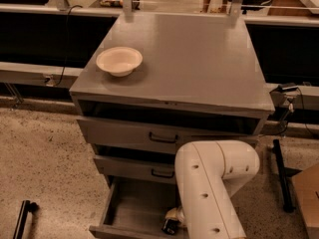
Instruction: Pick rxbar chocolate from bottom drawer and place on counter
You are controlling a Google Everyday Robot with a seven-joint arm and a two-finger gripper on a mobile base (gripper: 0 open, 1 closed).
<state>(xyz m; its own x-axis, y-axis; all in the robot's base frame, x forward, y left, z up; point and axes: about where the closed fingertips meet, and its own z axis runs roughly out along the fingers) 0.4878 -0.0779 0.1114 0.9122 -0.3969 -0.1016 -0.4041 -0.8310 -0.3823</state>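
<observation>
Inside open deep grey metal bottom drawer (130, 209): hand (172, 221) near front edge, grip state indiscernible; dark rxbar chocolate unseen; lift and placement on grey tabletop (199, 63) pending.

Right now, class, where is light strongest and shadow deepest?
Camera view: warm, dim light; brightest on the round cream bowl and white arm; soft sheen on the grey metal counter; darkest in the recess under it; the gripper sits shaded in the open grey bottom drawer.
</observation>
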